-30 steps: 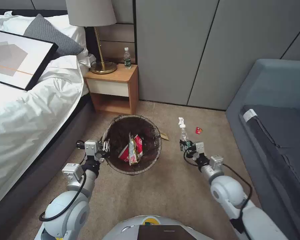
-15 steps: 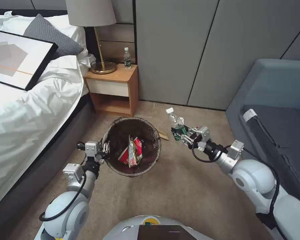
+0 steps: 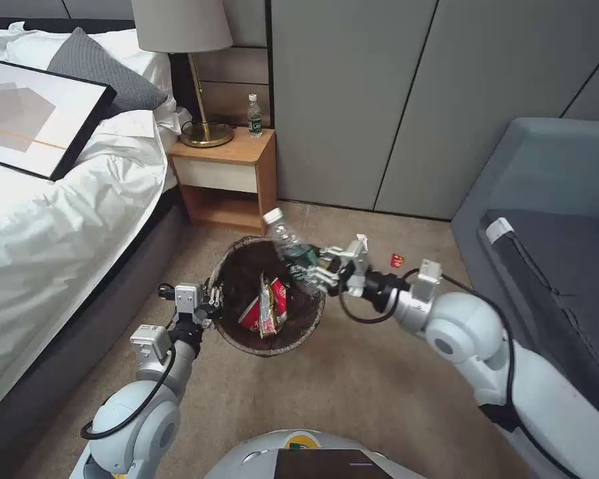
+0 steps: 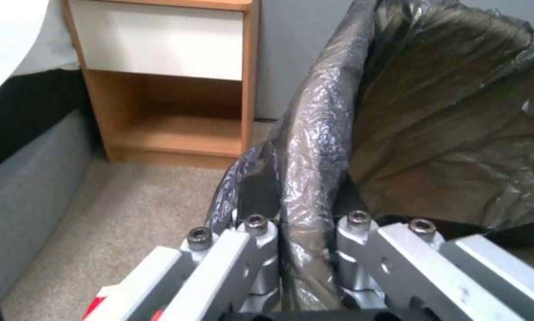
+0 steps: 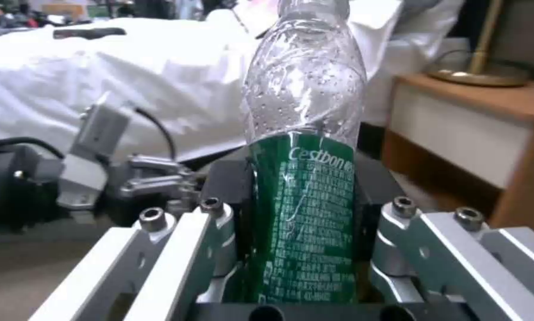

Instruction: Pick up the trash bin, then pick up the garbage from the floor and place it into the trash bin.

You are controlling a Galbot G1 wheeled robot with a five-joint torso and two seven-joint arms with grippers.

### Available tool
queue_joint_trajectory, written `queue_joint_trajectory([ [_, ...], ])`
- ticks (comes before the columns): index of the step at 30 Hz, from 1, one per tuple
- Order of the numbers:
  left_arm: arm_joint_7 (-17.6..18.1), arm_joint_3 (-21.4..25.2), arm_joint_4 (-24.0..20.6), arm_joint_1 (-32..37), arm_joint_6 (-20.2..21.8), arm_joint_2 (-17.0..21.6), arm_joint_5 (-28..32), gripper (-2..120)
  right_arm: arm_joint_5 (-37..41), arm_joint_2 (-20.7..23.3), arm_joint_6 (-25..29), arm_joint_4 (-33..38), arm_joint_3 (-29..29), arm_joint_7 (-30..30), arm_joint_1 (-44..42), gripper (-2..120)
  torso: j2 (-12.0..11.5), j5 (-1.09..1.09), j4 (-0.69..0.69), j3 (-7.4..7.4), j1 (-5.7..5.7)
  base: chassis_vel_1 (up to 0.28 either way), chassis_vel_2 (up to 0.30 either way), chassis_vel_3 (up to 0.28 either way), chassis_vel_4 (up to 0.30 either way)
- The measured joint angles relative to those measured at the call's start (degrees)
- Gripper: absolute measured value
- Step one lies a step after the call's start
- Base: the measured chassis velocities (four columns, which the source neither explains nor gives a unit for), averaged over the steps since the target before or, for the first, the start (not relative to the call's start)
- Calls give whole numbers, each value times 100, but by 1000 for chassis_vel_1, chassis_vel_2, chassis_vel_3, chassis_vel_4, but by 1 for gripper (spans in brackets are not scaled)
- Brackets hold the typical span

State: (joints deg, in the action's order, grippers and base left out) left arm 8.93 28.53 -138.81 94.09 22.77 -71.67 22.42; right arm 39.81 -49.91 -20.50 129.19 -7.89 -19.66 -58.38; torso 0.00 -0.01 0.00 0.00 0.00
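The trash bin (image 3: 243, 269), lined with a dark bag, stands in the middle of the carpet in the head view. My left gripper (image 3: 210, 299) is shut on its near-left rim; the left wrist view shows the fingers (image 4: 258, 249) pinching the bag-covered rim (image 4: 317, 147). My right gripper (image 3: 307, 267) is shut on a clear bottle with a green label (image 3: 281, 233), tilted over the bin's right rim. The right wrist view shows the bottle (image 5: 305, 187) clamped between the pads (image 5: 228, 187). Red snack packets (image 3: 267, 306) lie inside the bin. A small red piece of garbage (image 3: 397, 260) lies on the floor to the right.
The bed (image 3: 53, 219) runs along the left. A wooden nightstand (image 3: 229, 176) with a lamp and another bottle (image 3: 254, 116) stands behind the bin. A grey sofa (image 3: 552, 226) borders the right. Open carpet (image 3: 353, 392) lies in front of the bin.
My right gripper has lifted the bottle from the floor at the right and swung it left, up over the bin's right rim. The left gripper and bin have barely shifted.
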Motion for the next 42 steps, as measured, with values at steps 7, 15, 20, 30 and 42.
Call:
queue_joint_trajectory([
  [7,29,18,-53,2,117,39,52,7,-302,-187,-92,-115,651,198,177,29,0,1,1,0,0,0,0,0,0],
  [15,156,13,-96,19,274,38,109,7,-438,-176,-179,29,619,221,-11,29,0,0,-1,0,0,0,0,0,0],
  [20,221,8,-126,14,357,36,194,7,-489,-250,-177,52,617,296,-32,43,0,1,0,0,0,0,0,0,0],
  [30,263,18,-148,28,400,30,236,7,-508,-367,-177,242,598,407,-88,78,0,1,0,0,0,0,0,0,0],
  [42,246,5,-182,76,399,-30,200,7,-412,-356,-148,527,283,491,-310,100,0,1,0,-1,0,0,0,0,0],
])
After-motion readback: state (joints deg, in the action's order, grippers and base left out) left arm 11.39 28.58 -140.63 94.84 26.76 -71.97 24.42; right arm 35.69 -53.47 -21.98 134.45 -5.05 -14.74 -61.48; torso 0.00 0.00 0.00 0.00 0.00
